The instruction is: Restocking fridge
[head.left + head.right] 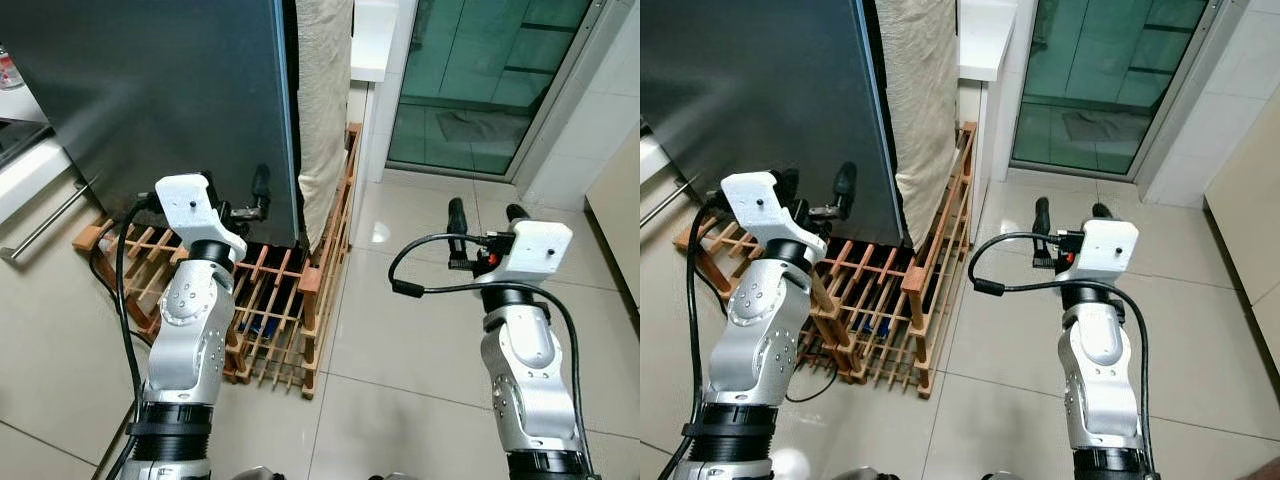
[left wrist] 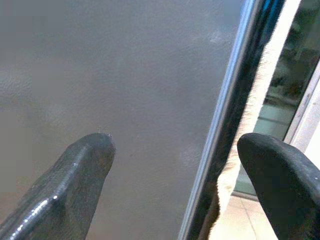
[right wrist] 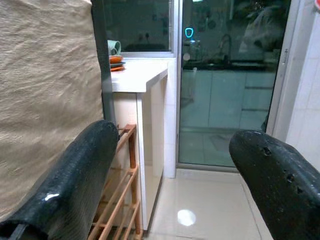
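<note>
Fridge (image 1: pixel 150 90) stands w/ door closed on top of the wooden rack, beige cloth (image 1: pixel 322 100) hanging just beside its right edge. Left gripper (image 1: pixel 240 195) held up close to the door's lower right corner, fingers (image 2: pixel 80 170) spread apart, empty. Right gripper (image 1: pixel 487 215) raised over tile floor (image 1: pixel 400 330) nr glass door (image 1: pixel 480 80), fingers also apart, holding nothing

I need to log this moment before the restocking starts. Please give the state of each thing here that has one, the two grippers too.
Fridge door: shut.
Left gripper: jaws open, empty, raised close to the fridge door edge.
Right gripper: jaws open, empty, raised over the floor.
Wooden rack: upright on the floor under the fridge.
Beige cloth: hanging down above the rack.
Glass door: shut.
</note>
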### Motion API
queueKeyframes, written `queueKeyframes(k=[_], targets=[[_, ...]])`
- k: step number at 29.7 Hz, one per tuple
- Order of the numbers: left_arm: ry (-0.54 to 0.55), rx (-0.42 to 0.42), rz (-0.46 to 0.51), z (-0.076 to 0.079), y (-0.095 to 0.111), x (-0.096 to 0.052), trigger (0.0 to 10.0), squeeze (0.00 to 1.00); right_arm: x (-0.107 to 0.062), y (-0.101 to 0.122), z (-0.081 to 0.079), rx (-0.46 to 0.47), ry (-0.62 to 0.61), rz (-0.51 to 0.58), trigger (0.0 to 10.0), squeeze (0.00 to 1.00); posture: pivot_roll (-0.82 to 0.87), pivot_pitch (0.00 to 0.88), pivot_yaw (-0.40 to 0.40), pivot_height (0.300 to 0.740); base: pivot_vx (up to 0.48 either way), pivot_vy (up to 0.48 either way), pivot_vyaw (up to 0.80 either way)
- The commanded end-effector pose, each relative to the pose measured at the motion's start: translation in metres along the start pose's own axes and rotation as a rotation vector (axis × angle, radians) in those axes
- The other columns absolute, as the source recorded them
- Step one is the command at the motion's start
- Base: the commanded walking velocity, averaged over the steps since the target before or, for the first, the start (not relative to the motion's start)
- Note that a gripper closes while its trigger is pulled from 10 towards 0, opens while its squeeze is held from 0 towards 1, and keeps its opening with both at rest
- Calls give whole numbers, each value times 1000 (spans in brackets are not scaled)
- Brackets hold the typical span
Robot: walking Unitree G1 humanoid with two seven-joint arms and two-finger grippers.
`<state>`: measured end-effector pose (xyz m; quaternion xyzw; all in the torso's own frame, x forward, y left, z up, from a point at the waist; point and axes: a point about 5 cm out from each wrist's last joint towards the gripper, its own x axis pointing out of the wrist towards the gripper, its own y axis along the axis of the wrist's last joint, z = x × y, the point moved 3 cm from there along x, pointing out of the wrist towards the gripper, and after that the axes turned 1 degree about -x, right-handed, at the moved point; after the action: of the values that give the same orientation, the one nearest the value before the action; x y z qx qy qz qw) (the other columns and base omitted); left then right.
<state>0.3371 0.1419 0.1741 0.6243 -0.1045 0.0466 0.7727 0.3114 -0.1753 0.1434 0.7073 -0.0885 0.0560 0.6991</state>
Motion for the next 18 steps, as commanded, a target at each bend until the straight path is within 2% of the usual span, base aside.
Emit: queueKeyframes(k=[1, 2, 3, 5, 6, 7, 8, 9, 10, 11, 12, 13, 14, 15, 16, 17, 18], targets=[[-21, 13, -5, 3, 1, 6, 10000, 0, 8, 10, -2, 13, 6, 45, 10000, 0, -92, 0, 21, 740, 0, 0, 0], [-21, 13, -5, 3, 1, 6, 10000, 0, 8, 10, -2, 13, 6, 45, 10000, 0, -92, 0, 21, 740, 0, 0, 0], [-66, 28, -56, 9, -8, 9, 10000, 0, 10, 4, -2, 14, 10, 12, 10000, 0, -88, 0, 19, 740, 0, 0, 0], [-66, 28, -56, 9, -8, 9, 10000, 0, 10, 4, -2, 14, 10, 12, 10000, 0, -88, 0, 19, 740, 0, 0, 0], [-130, 20, -141, 17, -24, 11, 10000, 0, 12, -10, -2, 6, 4, -51, 10000, 0, -87, 0, 17, 740, 0, 0, 0], [-135, 4, -311, 13, -62, 10, 10000, 0, 12, -46, 2, 12, -14, -217, 10000, 0, -84, 0, 10, 740, 0, 0, 0], [-132, 12, -449, 8, -92, 3, 10000, 0, 8, -73, 5, 19, -36, -343, 10000, 0, -84, 0, 10, 740, 0, 0, 0], [-132, 12, -449, 8, -92, 3, 10000, 0, 8, -73, 5, 19, -36, -343, 10000, 0, -84, 0, 10, 740, 0, 0, 0], [-138, 83, -612, 3, -127, -10, 10000, 0, 3, -96, 11, 44, -60, -442, 10000, 0, -72, 0, 18, 740, 0, 0, 0], [-143, 143, -711, -2, -147, -22, 10000, 0, 0, -107, 14, 64, -75, -493, 10000, 0, -72, 0, 18, 740, 0, 0, 0], [-143, 143, -711, -2, -147, -22, 10000, 0, 0, -107, 14, 64, -75, -493, 10000, 0, -72, 0, 18, 740, 0, 0, 0], [-121, 209, -817, -10, -165, -36, 10000, 0, -6, -124, 14, 50, -61, -575, 10000, 0, -73, 0, 24, 740, 0, 0, 0], [-121, 209, -817, -10, -165, -36, 10000, 0, -6, -124, 14, 50, -61, -575, 10000, 0, -73, 0, 24, 740, 0, 0, 0], [-103, 248, -882, -16, -176, -46, 10000, 0, -11, -134, 14, 37, -49, -632, 10000, 0, -73, 0, 24, 740, 0, 0, 0], [-103, 248, -882, -16, -176, -46, 10000, 0, -11, -134, 14, 37, -49, -632, 10000, 0, -73, 0, 24, 740, 0, 0, 0], [-81, 296, -982, -24, -192, -66, 10000, 0, -33, -161, 11, 12, -7, -808, 10000, 0, -92, 0, 40, 740, 0, 0, 0], [-81, 296, -982, -24, -192, -66, 10000, 0, -33, -161, 11, 12, -7, -808, 10000, 0, -92, 0, 40, 740, 0, 0, 0]])
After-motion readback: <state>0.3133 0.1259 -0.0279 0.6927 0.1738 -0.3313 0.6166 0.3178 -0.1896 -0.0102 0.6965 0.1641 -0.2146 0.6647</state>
